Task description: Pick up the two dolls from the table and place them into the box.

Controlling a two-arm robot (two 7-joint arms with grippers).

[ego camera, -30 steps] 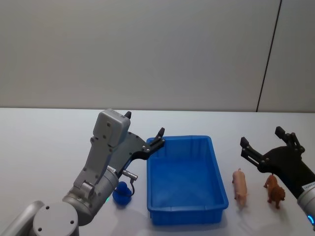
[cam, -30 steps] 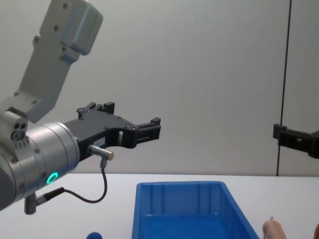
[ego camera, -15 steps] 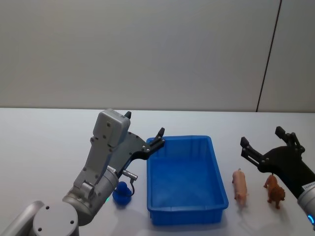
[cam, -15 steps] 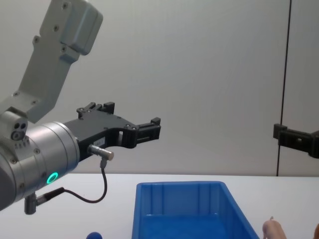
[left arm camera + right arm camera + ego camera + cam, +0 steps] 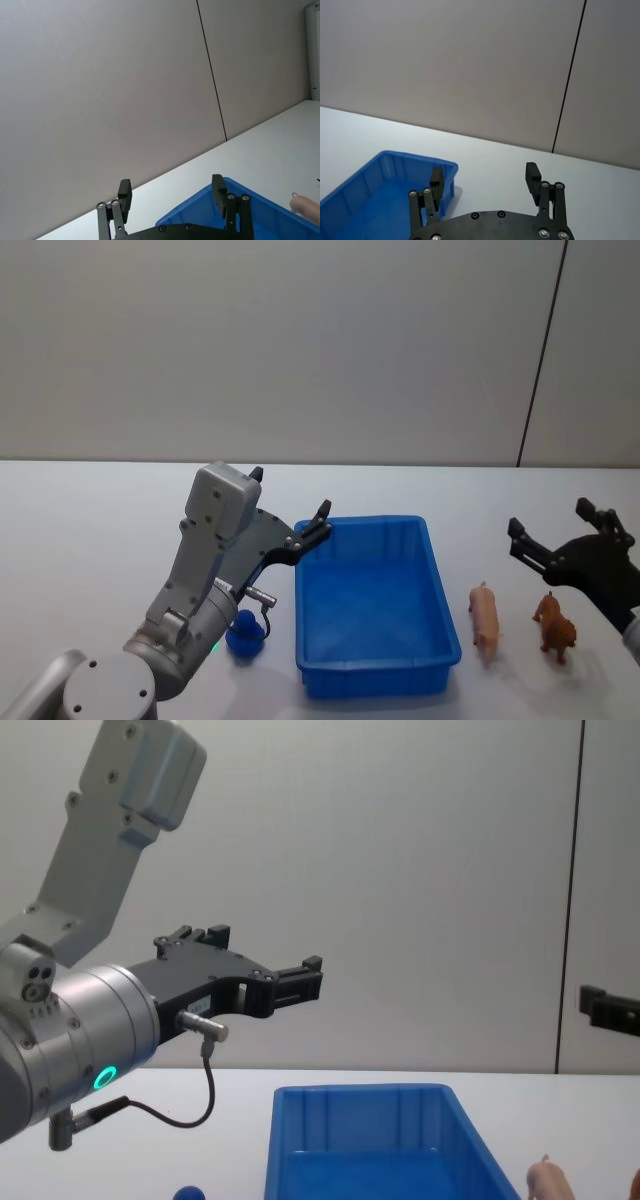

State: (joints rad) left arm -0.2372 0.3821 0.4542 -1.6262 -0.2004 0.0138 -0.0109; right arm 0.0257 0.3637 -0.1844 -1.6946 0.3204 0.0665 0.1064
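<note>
Right now no doll has been picked up, so read this layout as a starting setup. Your box (image 5: 378,681) sits mid-table (image 5: 90,540) between the two arms with its long walls facing left and right. I judge that placement lets either arm drop a toy in with a short reach. It holds nothing.

Three toys lie outside it, not two. The blue doll (image 5: 243,632) stands on the left, just beside the box's left wall at its near end, partly tucked behind the left arm (image 5: 215,540). The pink pig (image 5: 485,618) lies on the right, just beside the right wall. The brown doll (image 5: 555,625) stands near the pig, farther right.

Your left gripper (image 5: 312,523) hangs above the box's far-left corner, its fingers (image 5: 124,192) spread with nothing between them. Your right gripper (image 5: 552,523) is raised off the table on the far side of the pig and the brown doll, its fingers (image 5: 532,176) likewise apart and empty.

Both open stances look ready for coming down on a toy. The right side seems the easier reach. To take the blue doll you would need to draw the left gripper back toward the near edge and lower it close to the box wall, so mind the rim.
</note>
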